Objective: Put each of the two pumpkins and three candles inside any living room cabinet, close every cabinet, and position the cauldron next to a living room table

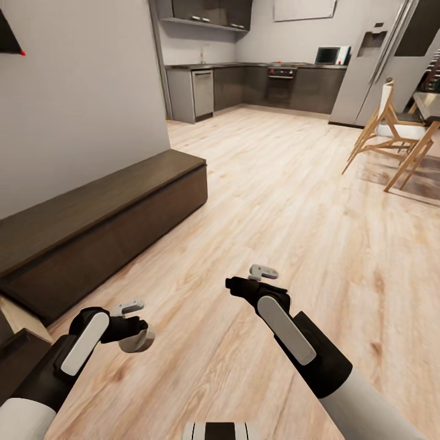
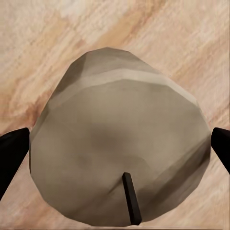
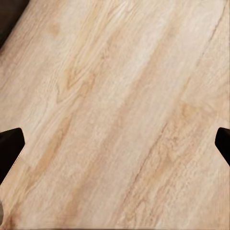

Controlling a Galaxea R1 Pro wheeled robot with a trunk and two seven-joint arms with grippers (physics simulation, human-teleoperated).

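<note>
Left gripper (image 1: 135,327) clamped on a candle (image 2: 120,153), carried low over the wood floor (image 1: 275,201), wick end facing the wrist camera. Right gripper (image 1: 244,282) spread wide, holding nothing, above bare planks. Dark-brown cabinet (image 1: 91,232) along the wall at left, near-end drawer open. Kitchen units (image 1: 256,85) far behind.

Even, bright, shadowless simulator light; soft render blur, wide-angle edge stretch.
</note>
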